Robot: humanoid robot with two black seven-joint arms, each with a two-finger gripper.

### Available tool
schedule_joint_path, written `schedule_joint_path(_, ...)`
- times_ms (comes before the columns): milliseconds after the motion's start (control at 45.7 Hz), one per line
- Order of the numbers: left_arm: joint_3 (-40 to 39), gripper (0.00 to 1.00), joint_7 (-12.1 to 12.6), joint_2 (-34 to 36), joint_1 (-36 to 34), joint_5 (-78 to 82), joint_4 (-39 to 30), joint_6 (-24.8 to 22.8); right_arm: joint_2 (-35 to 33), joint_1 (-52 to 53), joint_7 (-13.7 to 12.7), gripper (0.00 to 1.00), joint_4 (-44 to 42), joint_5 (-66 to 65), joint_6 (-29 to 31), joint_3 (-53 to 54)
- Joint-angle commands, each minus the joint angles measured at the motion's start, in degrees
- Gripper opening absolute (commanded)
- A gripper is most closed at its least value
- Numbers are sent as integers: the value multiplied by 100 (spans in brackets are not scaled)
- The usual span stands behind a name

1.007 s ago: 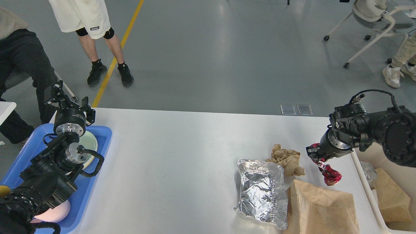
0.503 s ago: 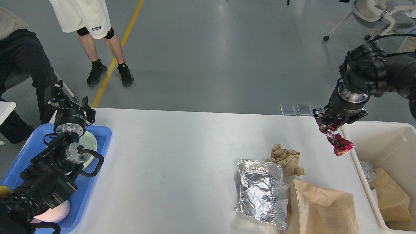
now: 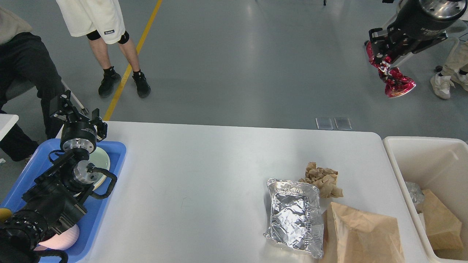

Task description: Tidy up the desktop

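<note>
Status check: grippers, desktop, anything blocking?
Right gripper shut on red wrapper, held high. Left gripper over blue tray, state unclear. Desktop holds foil container, crumpled paper, paper bag. Nothing blocking the bin.

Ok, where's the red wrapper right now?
In the head view, the red wrapper hangs at top right from the right gripper, raised well above the desktop, up beyond the cream bin.
</note>
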Motion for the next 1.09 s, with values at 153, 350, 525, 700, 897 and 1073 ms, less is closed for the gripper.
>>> schedule_joint_path(153,0,96,0,0,0,0,-2,0,-453,21,-4,0,-52,-1,-1,-523)
schedule_joint_path(350,0,96,0,0,0,0,7,0,-1016,-94,-4,0,-148,-71,-1,-901)
schedule_joint_path(525,0,96,0,0,0,0,-2,0,-1543,-331,-4,0,-517,-133,-1,-1130)
schedule_joint_path(700,0,96,0,0,0,0,-2,0,-2167,-708,-31,0,-746,-168,-1,-1183)
schedule_joint_path(897,0,96,0,0,0,0,-2,0,-2721,-1429,-31,0,-931,-194,-1,-1174)
schedule_joint_path(1073,0,96,0,0,0,0,-2,0,-2853,-2615,-4,0,-1203,16,-1,-902)
